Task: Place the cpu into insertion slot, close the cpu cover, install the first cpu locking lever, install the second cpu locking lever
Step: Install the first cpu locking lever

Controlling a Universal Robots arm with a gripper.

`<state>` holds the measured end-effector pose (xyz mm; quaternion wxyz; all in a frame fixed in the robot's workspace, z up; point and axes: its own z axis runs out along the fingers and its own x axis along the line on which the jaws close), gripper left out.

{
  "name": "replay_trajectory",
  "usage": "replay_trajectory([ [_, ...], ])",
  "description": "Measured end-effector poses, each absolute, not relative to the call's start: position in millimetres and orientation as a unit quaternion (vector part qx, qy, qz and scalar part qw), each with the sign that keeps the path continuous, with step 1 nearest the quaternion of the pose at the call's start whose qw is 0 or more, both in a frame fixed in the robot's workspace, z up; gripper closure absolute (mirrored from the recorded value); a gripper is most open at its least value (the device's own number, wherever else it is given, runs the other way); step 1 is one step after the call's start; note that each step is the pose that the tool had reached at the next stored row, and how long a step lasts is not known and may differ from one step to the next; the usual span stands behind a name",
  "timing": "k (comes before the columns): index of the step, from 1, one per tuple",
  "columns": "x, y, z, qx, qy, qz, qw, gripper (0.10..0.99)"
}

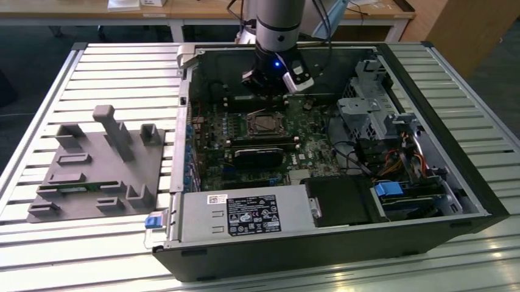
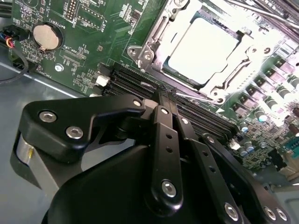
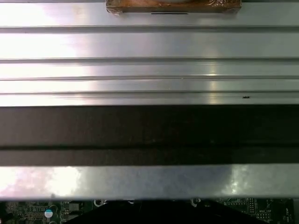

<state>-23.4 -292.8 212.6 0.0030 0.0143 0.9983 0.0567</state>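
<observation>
Pale silver-beige, the small flat square cpu [image 2: 204, 50] already lies seated in the insertion slot [image 2: 180, 74], the small square black socket with a thin metallic rim on the green motherboard [image 2: 84, 51]. The cpu cover [image 2: 236, 70], a square silver metal frame plate with a cut-out middle, appears to lie down around the chip, its frame bordering the bright face on all sides. A thin silver wire lever [image 2: 198, 98] runs along the near edge of the frame, and whether it is hooked home cannot be made out.

From the black metal pincer [image 2: 166, 105] the chip lies just ahead of the fingertips and a little off to one side, past the rows of long black memory sockets [image 2: 135, 84] that run between the two. The near edge of the cover, with the lever's long axis along it, lies across the line of the fingers rather than in line with them.

The fingers are drawn together with their tips meeting, and nothing is held between them.

In the exterior view the single arm's pincer [image 1: 273, 85] hangs inside the open dark computer case [image 1: 325, 255], just beyond the socket [image 1: 264, 123], toward the case's far wall.
</observation>
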Motion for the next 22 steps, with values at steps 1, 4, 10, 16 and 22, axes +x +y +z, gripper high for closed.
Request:
replay_trajectory([
  [1,-23,-293,212,0.014,0.998,0.057,0.003,0.98],
  [4,-22,-293,210,0.014,0.998,0.057,0.003,0.98],
  [10,-19,-293,208,0.014,0.998,0.057,0.003,0.98],
  [16,-19,-293,205,0.014,0.998,0.057,0.003,0.98],
  [22,-19,-293,201,0.014,0.998,0.056,0.003,0.98],
])
